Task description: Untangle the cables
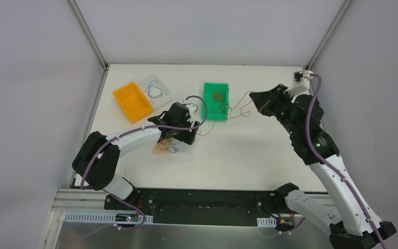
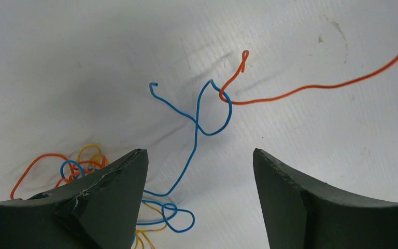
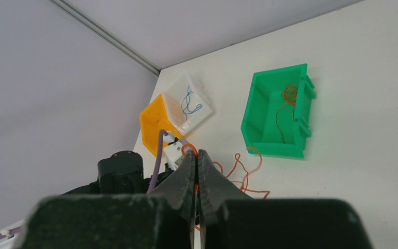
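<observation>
A tangle of thin orange, blue and yellow cables (image 2: 77, 168) lies on the white table at the lower left of the left wrist view. A loose blue cable (image 2: 197, 129) curls out of it between my left fingers. A long orange cable (image 2: 311, 88) hooks through the blue loop and runs off to the right. My left gripper (image 2: 200, 153) hovers open over the blue cable, holding nothing; from above it (image 1: 179, 136) sits beside the tangle (image 1: 163, 149). My right gripper (image 3: 197, 155) is shut on the orange cable's other end (image 3: 188, 149), raised near the green bin.
A green bin (image 1: 206, 106) with a brownish cable (image 3: 289, 96) inside stands at mid-table. An orange bin (image 1: 132, 101) and a clear tray (image 1: 161, 83) holding a blue cable (image 1: 154, 92) sit at the back left. The table's left edge runs close to them.
</observation>
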### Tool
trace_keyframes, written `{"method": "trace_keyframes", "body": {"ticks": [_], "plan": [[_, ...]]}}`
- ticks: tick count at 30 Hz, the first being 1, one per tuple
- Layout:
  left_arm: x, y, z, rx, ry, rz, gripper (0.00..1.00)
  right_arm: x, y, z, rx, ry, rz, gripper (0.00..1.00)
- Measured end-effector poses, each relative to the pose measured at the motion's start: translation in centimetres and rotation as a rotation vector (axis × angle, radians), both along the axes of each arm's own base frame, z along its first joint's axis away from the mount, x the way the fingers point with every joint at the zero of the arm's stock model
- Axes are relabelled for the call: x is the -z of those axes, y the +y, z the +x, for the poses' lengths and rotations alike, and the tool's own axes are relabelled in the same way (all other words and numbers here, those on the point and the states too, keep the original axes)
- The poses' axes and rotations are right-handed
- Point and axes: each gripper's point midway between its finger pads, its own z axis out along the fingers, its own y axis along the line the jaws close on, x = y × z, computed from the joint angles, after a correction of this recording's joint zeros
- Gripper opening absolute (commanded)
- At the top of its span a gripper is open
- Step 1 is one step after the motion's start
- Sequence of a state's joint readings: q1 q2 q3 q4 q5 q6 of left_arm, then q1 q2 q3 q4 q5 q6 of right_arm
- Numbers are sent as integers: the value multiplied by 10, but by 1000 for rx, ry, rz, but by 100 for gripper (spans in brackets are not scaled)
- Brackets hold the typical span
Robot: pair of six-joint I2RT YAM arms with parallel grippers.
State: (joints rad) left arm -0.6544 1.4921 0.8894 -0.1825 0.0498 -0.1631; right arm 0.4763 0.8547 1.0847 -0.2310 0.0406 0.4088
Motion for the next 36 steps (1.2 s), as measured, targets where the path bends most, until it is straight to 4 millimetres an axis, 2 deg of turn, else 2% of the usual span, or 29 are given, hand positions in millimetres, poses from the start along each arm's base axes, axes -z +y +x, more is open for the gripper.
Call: {"method": "trace_keyframes", "body": {"ticks": [2, 4, 5, 7, 8, 12, 15, 17, 21, 23, 24, 26, 29, 31, 33, 36], "plan": [[7, -4, 4, 3, 6, 3, 74, -1, -1, -1, 4, -3, 2, 0], [13, -6, 7, 5, 11, 7, 66, -4, -3, -2, 8, -11, 5, 0], [17, -7, 8, 8, 16, 10, 50, -5, -4, -3, 10, -16, 7, 0], [24, -10, 10, 12, 32, 14, 3, -9, -7, -5, 20, -29, 13, 0], [27, -12, 12, 12, 37, 17, 0, -11, -9, -7, 27, -36, 15, 0], [37, -16, 18, 14, 47, 29, 0, -20, -26, -10, 105, -67, 18, 0], [35, -13, 21, -14, 48, 18, 0, -28, -56, -11, 246, -105, 11, 0], [33, -8, 23, -51, 66, -17, 0, -35, -87, -16, 383, -141, -7, 0], [36, 26, 36, -209, 153, -118, 0, -45, -138, -32, 608, -193, -51, 0], [41, 46, 40, -289, 188, -142, 0, -48, -155, -39, 684, -205, -68, 0], [41, 49, 41, -310, 199, -155, 0, -48, -161, -41, 709, -207, -77, 0], [41, 48, 40, -322, 210, -171, 0, -48, -165, -42, 725, -206, -96, 0], [39, 41, 36, -308, 232, -195, 0, -45, -156, -37, 687, -196, -118, 0], [38, 38, 34, -299, 242, -208, 0, -44, -144, -30, 633, -184, -133, 0], [35, 36, 31, -296, 246, -221, 0, -42, -124, -18, 546, -164, -154, 0], [22, 37, 26, -289, 222, -244, 0, -39, -97, -5, 432, -136, -170, 0]]}}
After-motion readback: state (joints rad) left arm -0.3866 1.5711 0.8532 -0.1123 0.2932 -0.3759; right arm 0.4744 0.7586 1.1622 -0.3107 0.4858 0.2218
